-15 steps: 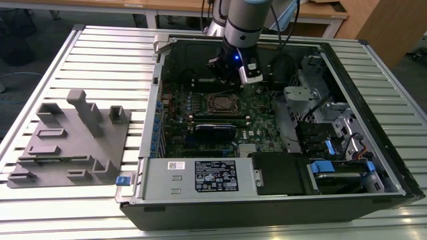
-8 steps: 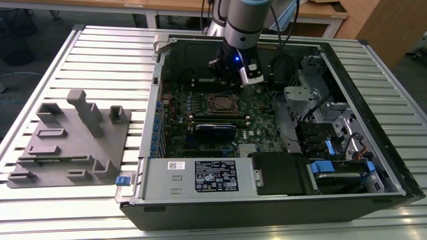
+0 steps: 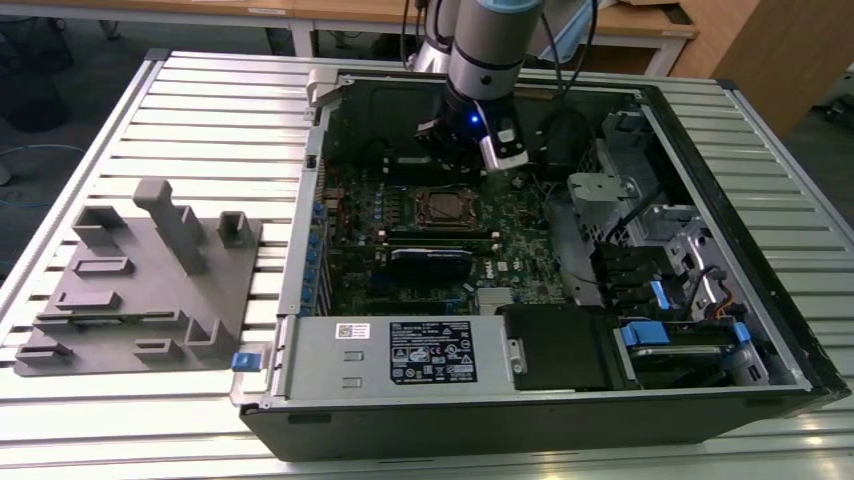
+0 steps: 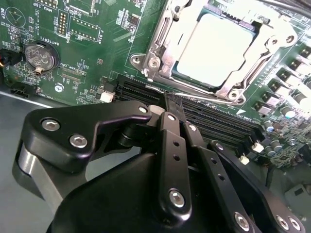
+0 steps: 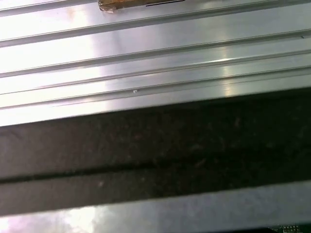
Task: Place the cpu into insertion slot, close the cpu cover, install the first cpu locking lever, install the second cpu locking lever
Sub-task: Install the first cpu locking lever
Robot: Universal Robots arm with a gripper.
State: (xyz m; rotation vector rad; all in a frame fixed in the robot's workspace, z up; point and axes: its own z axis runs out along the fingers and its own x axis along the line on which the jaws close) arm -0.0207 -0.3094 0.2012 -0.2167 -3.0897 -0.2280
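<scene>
Green board (image 4: 82,73); cpu cover (image 4: 160,46) partly cropped.

We count one cpu (image 4: 216,48), one cover (image 4: 158,48), one coin cell (image 4: 39,56), all on one board (image 4: 82,29) in the second wrist view. One tool (image 4: 170,104) there, two fingers (image 4: 167,141). Over to the exterior view: one arm (image 3: 483,50), one case (image 3: 534,420), one power supply (image 3: 400,352), one grey rack (image 3: 147,290), one bench (image 3: 200,100).
</scene>
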